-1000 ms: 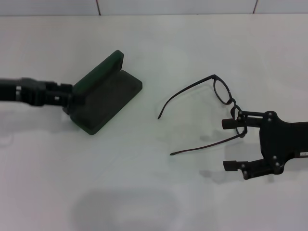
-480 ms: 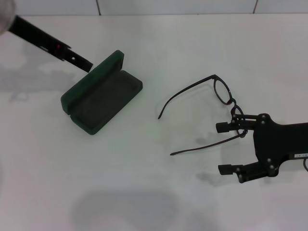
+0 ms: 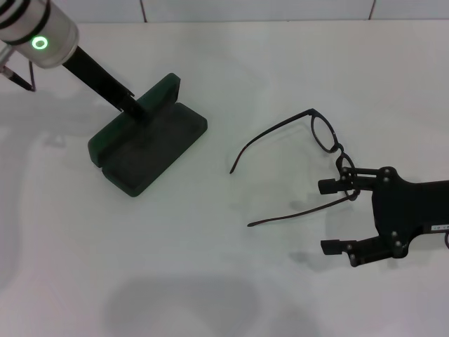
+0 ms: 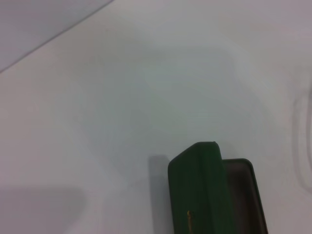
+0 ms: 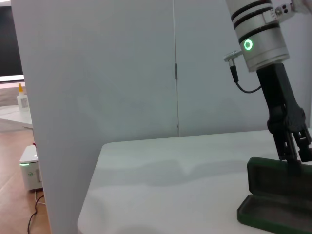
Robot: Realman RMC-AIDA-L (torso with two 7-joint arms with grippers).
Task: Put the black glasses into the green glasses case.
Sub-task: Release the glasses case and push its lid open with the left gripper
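Glasses (image 3: 309, 158): black, thin frame, temples unfolded, lying on the white tabletop (image 3: 231, 281), right of centre and well apart from the case. Lower lens sits just at the upper finger of the right tool; whether they touch cannot be told.

Right tool (image 3: 337, 216): fingers spread wide, holding nothing, beside the lens end of the glasses. It has moved slightly forward and lower over the last second; the glasses have not moved.

Case (image 3: 146, 140): green, open, lid upright, dark lining exposed, left of centre on the tabletop. Gold lettering shows on the lid in the left wrist view (image 4: 200, 190).

Left tool (image 3: 137, 111): a second ago level with the case's near end, then lifted clear, now angled down from above to the lid's edge. Its fingers are spread.

Judgement: case stands ready to receive; glasses not yet grasped. The left arm appears to be still moving in at the lid, leaving the pick-up to the right arm.
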